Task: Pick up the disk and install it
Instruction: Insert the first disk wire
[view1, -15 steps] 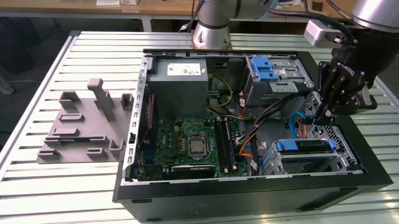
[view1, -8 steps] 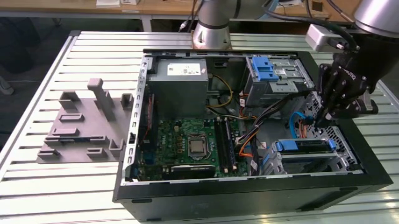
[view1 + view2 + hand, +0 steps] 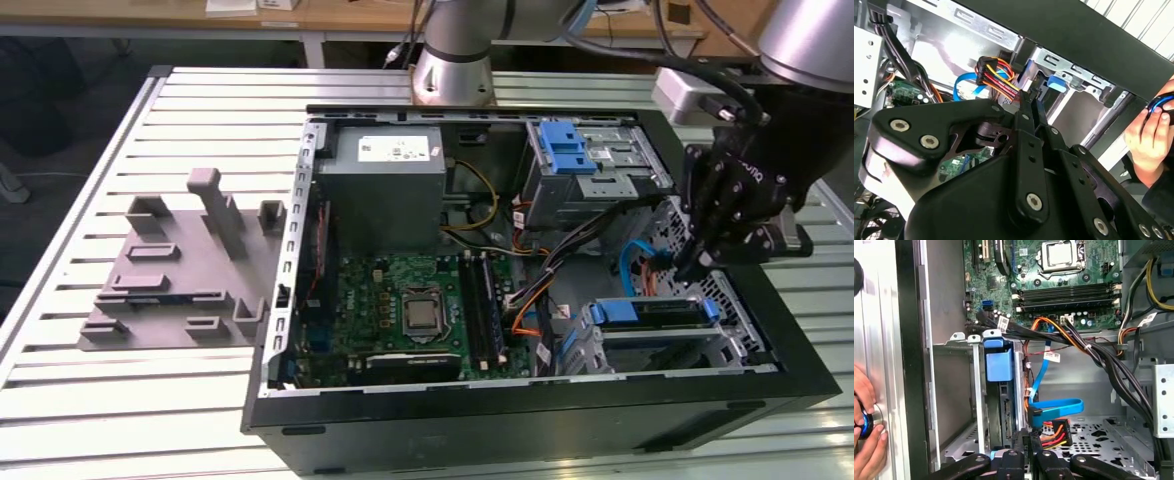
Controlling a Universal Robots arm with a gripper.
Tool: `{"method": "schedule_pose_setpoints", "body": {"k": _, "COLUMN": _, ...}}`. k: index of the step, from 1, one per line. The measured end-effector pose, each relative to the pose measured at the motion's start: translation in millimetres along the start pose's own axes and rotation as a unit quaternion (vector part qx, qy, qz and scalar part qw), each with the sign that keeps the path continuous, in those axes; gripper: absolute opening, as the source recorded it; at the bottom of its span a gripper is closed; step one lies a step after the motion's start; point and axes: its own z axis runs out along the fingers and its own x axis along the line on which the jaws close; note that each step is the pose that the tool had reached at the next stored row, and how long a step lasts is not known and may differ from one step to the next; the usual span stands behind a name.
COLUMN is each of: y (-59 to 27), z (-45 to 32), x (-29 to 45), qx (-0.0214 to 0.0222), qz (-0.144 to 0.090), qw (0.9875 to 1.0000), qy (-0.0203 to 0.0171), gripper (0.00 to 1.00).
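The disk (image 3: pixel 650 312) sits on edge in the drive cage (image 3: pixel 727 335) of the open computer case (image 3: pixel 534 410), which lies on the slatted surface (image 3: pixel 80 420). In the exterior view the cage is at the 4 o'clock corner of the case, and the blue carrier frame of the disk runs roughly from 9 o'clock to 3 o'clock. It looks seated between the metal rails, but how deep it sits I cannot say.

The gripper (image 3: pixel 687 272) hangs just beside the cage, and from its tips the disk lies at about 7 o'clock, near. The jaws look pressed together, with nothing between them. By my judgement the disk is not in their hold now.

In the first wrist view the disk (image 3: pixel 999 367) shows end-on, with its blue tab toward the motherboard (image 3: pixel 1064 285). A flat blue cable (image 3: pixel 1054 407) and a bundle of red and yellow wires (image 3: pixel 1054 432) lie close by the gripper (image 3: pixel 1026 437). In the second wrist view the closed gripper (image 3: pixel 1030 95) points at these same wires. Both wrist views also show a person's hand (image 3: pixel 866 430) outside the case wall, holding something small and blue.
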Motion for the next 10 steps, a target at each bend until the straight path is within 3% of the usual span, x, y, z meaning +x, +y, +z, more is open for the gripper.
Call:
{"method": "schedule_pose_setpoints", "body": {"k": 4, "y": 1.8, "z": 1.5, "x": 3.9, "qx": 0.0052, "qz": -0.001, "qw": 1.0, "qy": -0.0027, "gripper": 0.16}}
{"method": "schedule_pose_setpoints", "body": {"k": 10, "y": 6.2, "z": 3.9, "x": 9.1, "qx": 0.0098, "qz": -0.001, "qw": 0.9999, "qy": -0.0109, "gripper": 0.16}}
